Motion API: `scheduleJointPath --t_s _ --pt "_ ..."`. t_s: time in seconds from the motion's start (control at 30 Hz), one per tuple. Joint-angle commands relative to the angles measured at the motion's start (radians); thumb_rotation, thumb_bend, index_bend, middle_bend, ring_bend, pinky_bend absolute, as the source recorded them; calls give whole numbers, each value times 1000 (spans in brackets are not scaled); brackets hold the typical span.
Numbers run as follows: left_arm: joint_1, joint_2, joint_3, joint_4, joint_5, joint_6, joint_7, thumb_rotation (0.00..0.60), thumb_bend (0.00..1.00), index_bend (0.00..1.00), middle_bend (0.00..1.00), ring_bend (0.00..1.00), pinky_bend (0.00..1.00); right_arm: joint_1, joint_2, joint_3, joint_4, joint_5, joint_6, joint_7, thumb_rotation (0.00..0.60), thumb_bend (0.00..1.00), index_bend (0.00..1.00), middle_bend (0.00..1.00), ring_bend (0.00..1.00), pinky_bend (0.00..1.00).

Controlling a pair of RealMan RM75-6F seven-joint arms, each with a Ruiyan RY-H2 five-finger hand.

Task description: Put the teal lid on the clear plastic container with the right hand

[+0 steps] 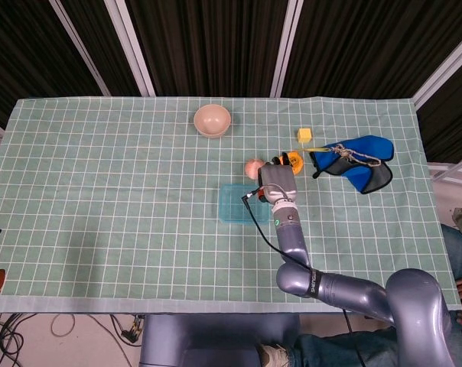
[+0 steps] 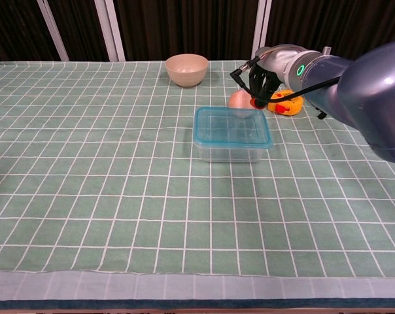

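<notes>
Checked green tablecloth [image 2: 86, 183] under everything. Teal lid [image 2: 231, 126] already sits on clear plastic container [image 2: 230, 149], mid-table. Your right hand [image 2: 261, 83] hovers just behind it, fingers curled in, holding nothing. Peach ball [image 2: 238, 99] beside hand.

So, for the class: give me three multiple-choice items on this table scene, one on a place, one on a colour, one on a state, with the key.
1. Where does the bowl stand?
A. near the table's far edge
B. inside the container
C. on the blue mitt

2. What colour is the small cube?
A. red
B. yellow
C. black

3. How is the clear container?
A. open, lid beside it
B. tipped on its side
C. upright with the teal lid on

Key: 1 A, the bowl sits far back, alone on the cloth. 2 B, the cube beside the blue mitt is yellow. 3 C, the teal lid covers the container; the right robot hand hangs behind it, holding nothing visible.
</notes>
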Motion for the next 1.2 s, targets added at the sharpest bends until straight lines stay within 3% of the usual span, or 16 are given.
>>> scheduleJointPath --t_s 0.03,0.3,0.43,0.6,0.97,1.2 --pt "0 0 0 -1 -3 -2 -1 600 460 92 0 0 0 8 -20 2 40 -2 -27 3 600 532 615 342 156 0" --pt "-1 1 -1 -5 -9 -7 -4 600 460 92 0 0 0 12 -58 1 124 -12 -76 18 600 533 615 318 149 3" --pt "-2 3 -1 -7 -12 -11 -5 600 460 92 0 0 0 12 -71 0 149 -18 -90 21 600 533 618 312 148 72" --pt "-3 4 -1 -9 -15 -14 -5 600 460 92 0 0 0 6 -78 -1 169 -18 -101 21 600 533 628 307 148 0" --pt "-3 7 0 -12 -17 -18 -7 600 460 92 0 0 0 -5 -91 5 183 -23 -115 29 600 533 628 303 148 0" --pt "-3 7 0 -10 -16 -18 -9 600 460 92 0 0 0 -12 -74 24 122 -62 -75 48 600 533 628 278 136 0"
